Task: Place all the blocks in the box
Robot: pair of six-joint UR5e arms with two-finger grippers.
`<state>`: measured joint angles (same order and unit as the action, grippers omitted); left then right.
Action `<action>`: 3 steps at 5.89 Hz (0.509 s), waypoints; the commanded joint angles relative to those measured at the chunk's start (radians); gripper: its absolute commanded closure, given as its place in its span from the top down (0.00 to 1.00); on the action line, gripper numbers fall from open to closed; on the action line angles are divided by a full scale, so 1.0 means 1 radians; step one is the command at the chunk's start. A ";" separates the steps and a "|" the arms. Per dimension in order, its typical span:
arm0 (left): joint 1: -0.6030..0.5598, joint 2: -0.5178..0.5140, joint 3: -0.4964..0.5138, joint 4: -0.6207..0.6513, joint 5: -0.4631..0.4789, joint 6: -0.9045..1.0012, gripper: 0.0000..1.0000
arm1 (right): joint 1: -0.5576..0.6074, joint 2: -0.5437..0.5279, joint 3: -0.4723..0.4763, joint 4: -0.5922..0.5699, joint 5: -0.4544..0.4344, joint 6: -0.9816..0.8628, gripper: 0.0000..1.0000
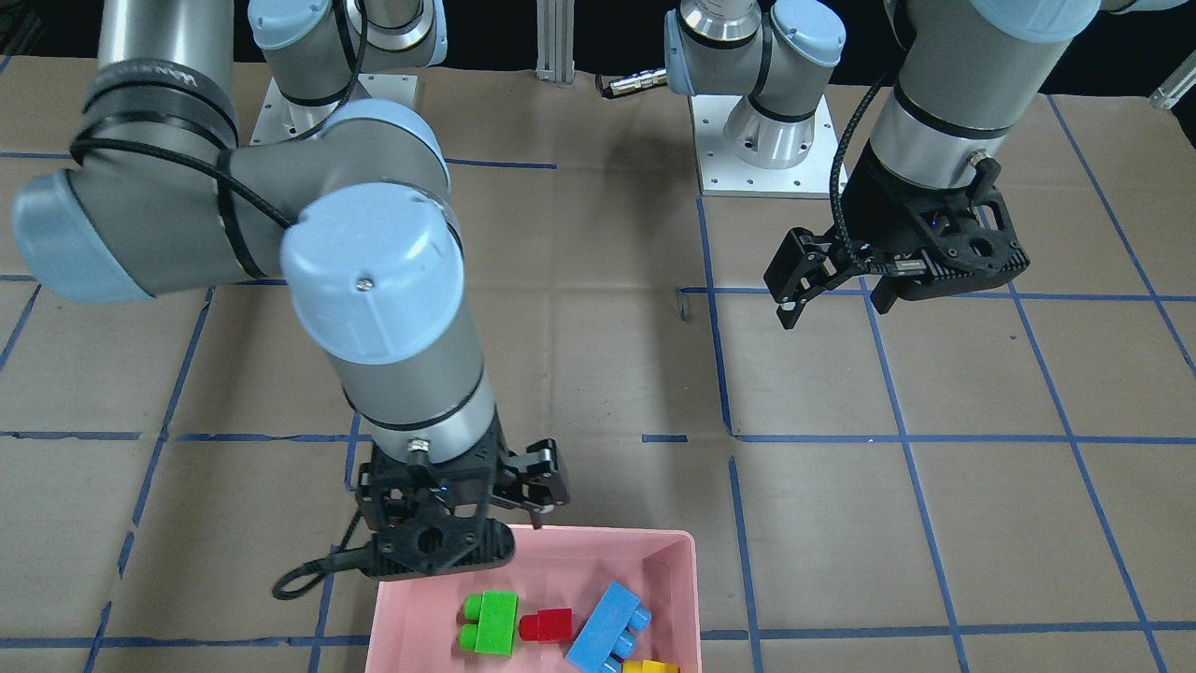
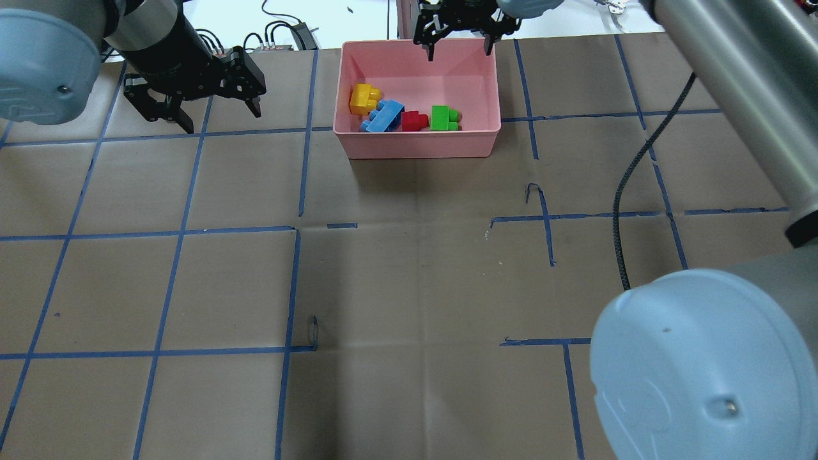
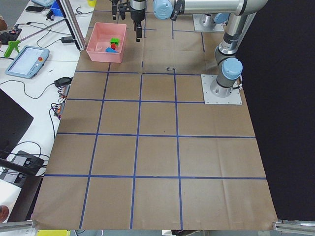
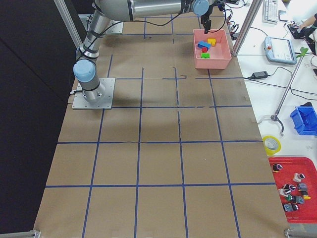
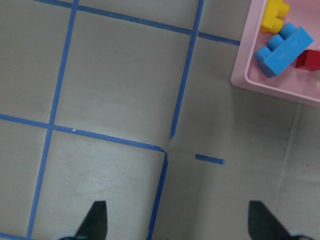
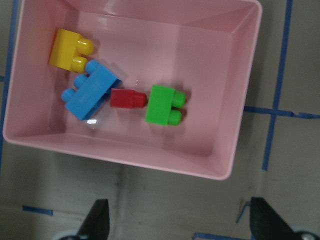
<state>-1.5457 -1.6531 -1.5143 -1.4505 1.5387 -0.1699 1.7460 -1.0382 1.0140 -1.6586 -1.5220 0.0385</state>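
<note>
- Overhead view: you see the box (image 2: 422, 145) at the far middle of the desk (image 2: 409, 287). All four blocks lie inside it, near its near wall. From the left they are the yellow block (image 2: 364, 98), the blue block (image 2: 383, 116), the red block (image 2: 414, 120) and the green block (image 2: 443, 117). The right fingers (image 2: 427, 41) hang spread apart over the box, holding nothing. The left fingers (image 2: 250, 96), also apart and empty, hover above the desk well to the left of the box.
- Front-facing view: the right arm's wrist stands over the box's rim on the robot's side. The left fingers hang apart over the desk, well away from the box.
- Side views: the box shows with coloured blocks in it.
- Left wrist view: both fingertips sit wide apart with blue tape (image 5: 187, 70) between them. The box corner shows at upper right.
- Right wrist view: you look straight down into the box. Yellow is just beside blue, and red lies between blue and green.
</note>
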 commanded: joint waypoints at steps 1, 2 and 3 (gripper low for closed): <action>-0.001 0.013 0.008 -0.050 0.003 0.007 0.99 | -0.054 -0.118 0.034 0.191 -0.054 -0.066 0.99; -0.001 0.013 0.011 -0.053 0.006 0.009 0.99 | -0.051 -0.190 0.105 0.253 -0.099 -0.063 0.99; -0.001 0.015 0.011 -0.054 0.006 0.009 0.99 | -0.051 -0.295 0.243 0.244 -0.099 -0.063 1.00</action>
<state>-1.5462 -1.6398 -1.5045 -1.5012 1.5436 -0.1616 1.6957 -1.2389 1.1443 -1.4308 -1.6077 -0.0237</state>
